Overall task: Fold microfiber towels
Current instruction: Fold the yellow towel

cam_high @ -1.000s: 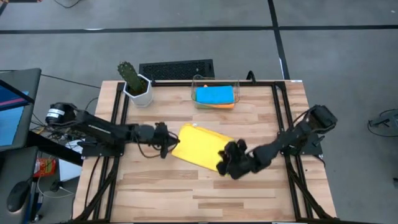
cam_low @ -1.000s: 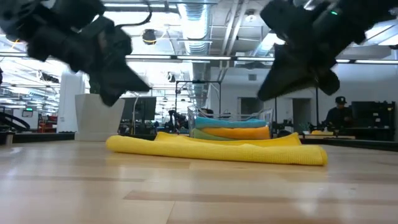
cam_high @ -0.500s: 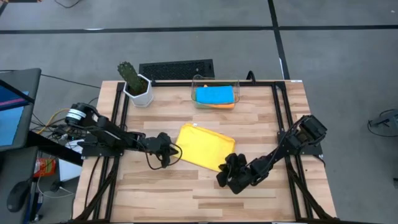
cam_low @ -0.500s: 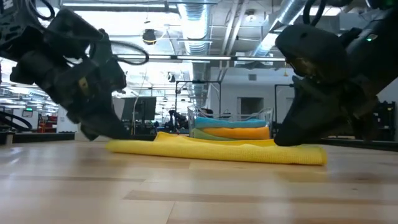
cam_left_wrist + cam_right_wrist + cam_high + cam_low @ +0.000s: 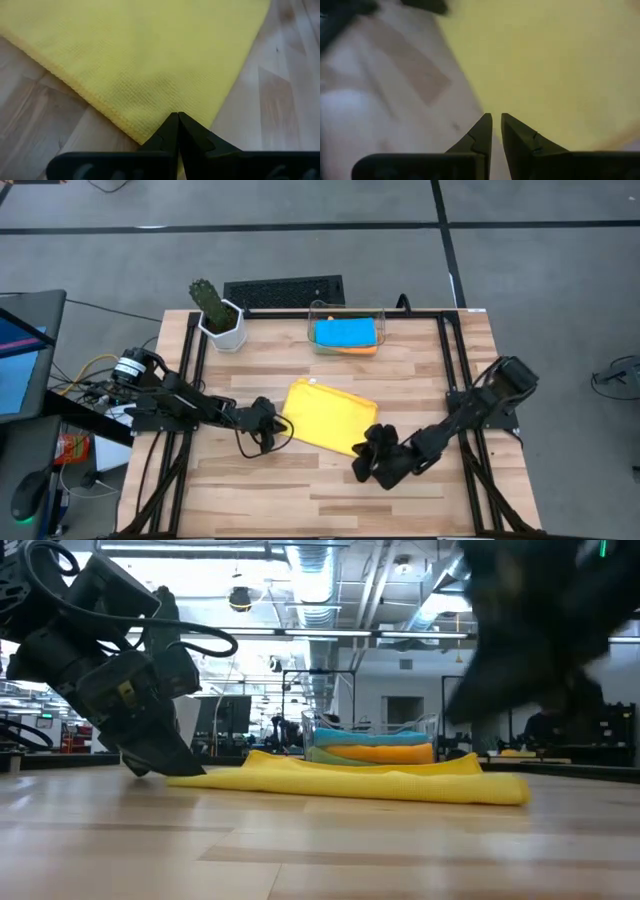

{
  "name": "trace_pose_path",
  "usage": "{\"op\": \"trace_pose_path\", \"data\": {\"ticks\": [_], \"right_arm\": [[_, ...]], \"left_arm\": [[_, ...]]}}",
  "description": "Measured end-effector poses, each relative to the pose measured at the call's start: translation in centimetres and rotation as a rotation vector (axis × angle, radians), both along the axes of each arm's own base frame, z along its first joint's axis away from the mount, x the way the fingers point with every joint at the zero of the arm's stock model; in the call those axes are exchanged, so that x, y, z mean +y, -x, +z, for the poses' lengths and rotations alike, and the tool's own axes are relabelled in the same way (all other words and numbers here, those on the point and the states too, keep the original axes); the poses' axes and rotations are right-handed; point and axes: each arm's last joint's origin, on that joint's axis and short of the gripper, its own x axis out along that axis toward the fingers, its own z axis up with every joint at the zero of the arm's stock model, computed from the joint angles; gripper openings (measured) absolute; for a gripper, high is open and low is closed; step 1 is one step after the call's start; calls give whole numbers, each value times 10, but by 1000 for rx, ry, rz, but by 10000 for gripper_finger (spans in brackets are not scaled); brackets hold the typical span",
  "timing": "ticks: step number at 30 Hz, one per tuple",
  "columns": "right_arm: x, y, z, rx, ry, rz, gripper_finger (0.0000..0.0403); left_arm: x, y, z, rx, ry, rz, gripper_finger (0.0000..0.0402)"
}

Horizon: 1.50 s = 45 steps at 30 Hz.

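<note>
We count one yellow towel (image 5: pixel 328 416) folded mid-worktop and a blue towel (image 5: pixel 345 332) stacked over an orange towel (image 5: pixel 358 349) in the clear bin (image 5: pixel 318 311) at the far edge. Our left gripper (image 5: pixel 176 120), low and pressed together, pinches the yellow towel's corner. Our right gripper (image 5: pixel 496 119), slightly parted, hovers at its near corner.

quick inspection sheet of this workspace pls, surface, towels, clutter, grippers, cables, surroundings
surface: wooden table, black frame rails along its sides.
job's things: yellow towel folded flat mid-table; blue towel on an orange towel inside the clear bin.
clutter: potted cactus at the back left corner.
grippers: left gripper shut, tips at the yellow towel's left corner; right gripper slightly parted, at its front right edge, nothing seen held.
cables: loose loop at the left gripper; wires off the table's left side.
surroundings: grey floor, keyboard behind the table, monitor at left.
</note>
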Motion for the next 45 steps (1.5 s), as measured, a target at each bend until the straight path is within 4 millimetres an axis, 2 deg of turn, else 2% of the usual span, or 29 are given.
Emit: {"op": "trace_pose_path", "data": {"ticks": [4,7,12,15,22,27,31,34,37,40,45], "right_arm": [[-5,10,38,-42,72,106,65],[-10,17,50,5,99,195,67],[-11,18,33,185,74,356,77],[-7,12,16,215,85,358,79],[2,12,-25,344,65,322,79],[7,16,-21,349,-1,324,79],[13,26,3,283,-35,370,79],[8,25,22,145,81,283,79],[2,21,26,46,212,164,79],[0,11,14,36,222,130,79],[10,-4,-22,31,177,128,79]], "left_arm": [[0,0,0,-3,16,23,0],[-1,0,0,-3,24,28,0],[-7,2,0,-10,32,32,0],[-10,3,0,-12,28,32,0],[-11,4,0,-13,33,40,0],[-11,4,0,-13,41,41,0],[-12,3,3,-35,77,46,0],[-14,0,12,-67,139,25,0],[-17,-7,29,-144,159,-15,0],[-12,-7,33,-142,131,4,0],[-12,-11,44,-221,158,7,0]]}}
